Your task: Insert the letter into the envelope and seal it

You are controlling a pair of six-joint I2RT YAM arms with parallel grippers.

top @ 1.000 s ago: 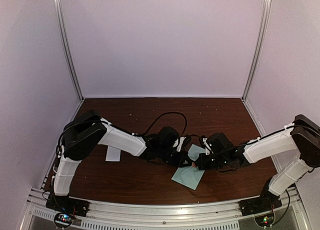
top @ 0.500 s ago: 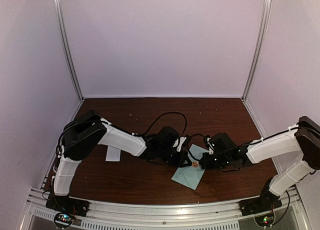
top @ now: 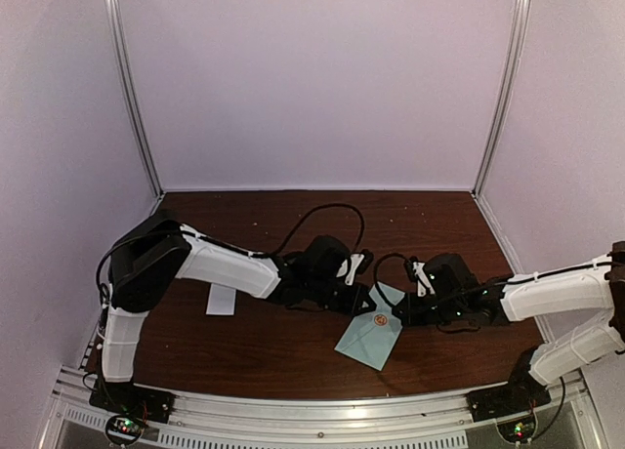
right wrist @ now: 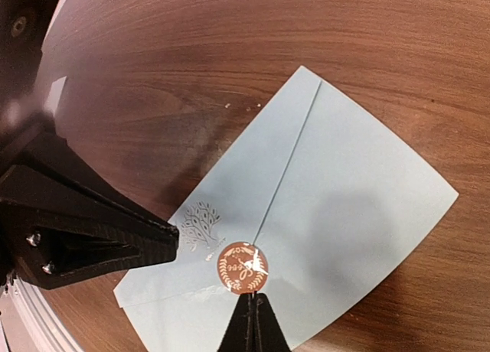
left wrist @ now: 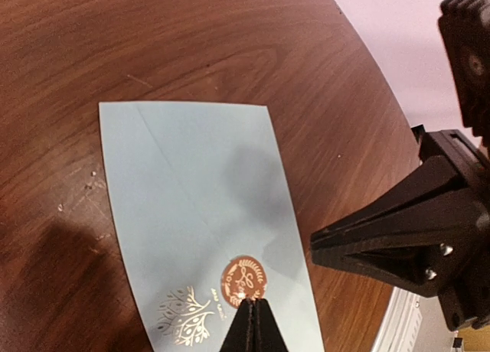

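While looking down from above, find the pale blue envelope [top: 363, 346] flat on the brown counter [top: 244, 351], between the two arms and turned a bit crooked. See its flap folded down, with a round brown sticker [top: 379, 321] on the flap's point. No letter to be seen anywhere, so likely tucked inside already. Find the left end effector [left wrist: 251, 314] pressed together, pinching nothing, with its tip right at the near edge of the sticker in its own camera; cannot tell whether touching or just above. Same for the right end effector [right wrist: 251, 315]: pressed together, holding nothing, tip at the sticker's edge from the other side. Notice a white paper strip [top: 222, 300] well apart on the left, beside the left arm. Judging by all this, call it the last step: sealing, pushing the sticker down flat. For the next move, press softly on the sticker to make it hold both the flap and the paper under it, without sliding the envelope. Keep one tip on the paper to hold it in place while rubbing with the other. Then lift both straight up and check for a flap shut tight. Watch out for peeling the sticker up with a tip, or bumping the two end effectors together, being so near each other.
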